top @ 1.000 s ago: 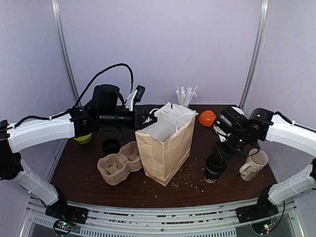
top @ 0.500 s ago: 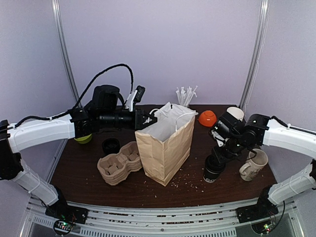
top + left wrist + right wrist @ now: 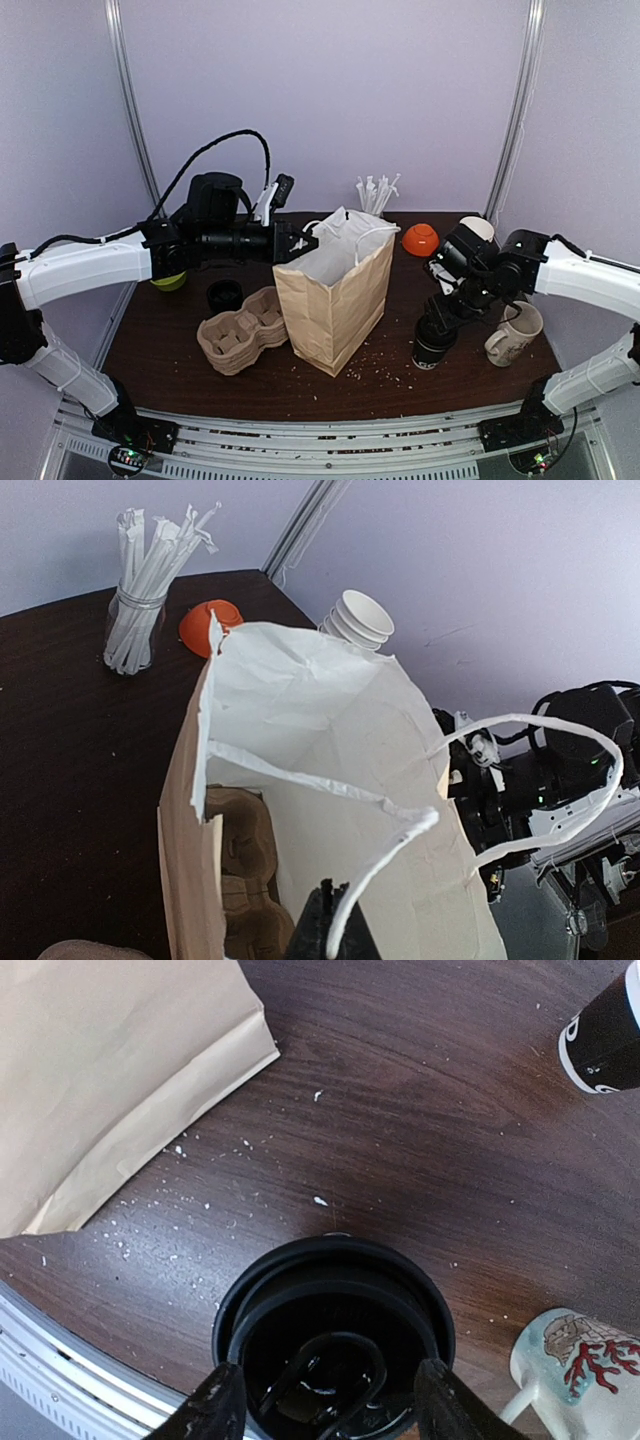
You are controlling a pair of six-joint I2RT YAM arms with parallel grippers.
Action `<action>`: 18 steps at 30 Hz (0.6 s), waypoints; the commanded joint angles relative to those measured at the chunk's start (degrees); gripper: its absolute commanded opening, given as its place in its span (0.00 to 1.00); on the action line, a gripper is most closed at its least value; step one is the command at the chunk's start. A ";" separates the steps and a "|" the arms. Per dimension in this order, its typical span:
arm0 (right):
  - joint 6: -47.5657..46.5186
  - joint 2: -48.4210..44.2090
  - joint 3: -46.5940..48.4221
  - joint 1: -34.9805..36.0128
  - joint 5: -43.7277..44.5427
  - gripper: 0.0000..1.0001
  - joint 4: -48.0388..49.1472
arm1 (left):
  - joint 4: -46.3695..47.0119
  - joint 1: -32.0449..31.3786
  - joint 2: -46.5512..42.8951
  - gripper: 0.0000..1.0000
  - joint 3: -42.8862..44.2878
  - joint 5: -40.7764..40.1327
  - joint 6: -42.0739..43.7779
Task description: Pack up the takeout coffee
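The takeout coffee (image 3: 436, 342), a black cup with a black lid (image 3: 335, 1325), stands on the brown table right of the paper bag (image 3: 335, 295). My right gripper (image 3: 446, 312) hangs straight over it, open. Its fingers (image 3: 218, 1408) flank the lid's rim; I cannot tell if they touch it. The bag stands upright with its mouth open (image 3: 320, 710). My left gripper (image 3: 297, 243) is at the bag's top left edge, shut on the white handle (image 3: 385, 875).
A cream mug (image 3: 515, 332) stands just right of the coffee and shows in the right wrist view (image 3: 575, 1365). A carton cup carrier (image 3: 240, 335) lies left of the bag. Straws in a jar (image 3: 375, 195), an orange lid (image 3: 420, 238) and stacked cups (image 3: 360, 620) sit at the back.
My right wrist has sunk a little over the coffee and its jaws stand wider than half a second ago. The cup, the bag and the left arm have not moved.
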 commanded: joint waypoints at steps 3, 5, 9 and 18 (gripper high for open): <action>-0.44 0.02 7.34 -0.31 1.16 0.86 -6.11 | 1.26 0.25 -0.85 0.00 -0.40 -0.27 0.04; -0.95 0.75 7.77 -0.31 1.26 0.99 -7.12 | 1.28 0.24 -0.89 0.00 -0.42 -0.18 -0.06; -1.82 2.72 6.10 -0.25 0.86 1.00 -8.09 | 1.28 0.16 -1.14 0.00 -0.73 -0.22 -0.01; -1.57 4.94 2.68 -0.25 -1.49 1.00 -4.11 | 1.50 0.27 -1.81 0.00 -1.54 -0.45 0.11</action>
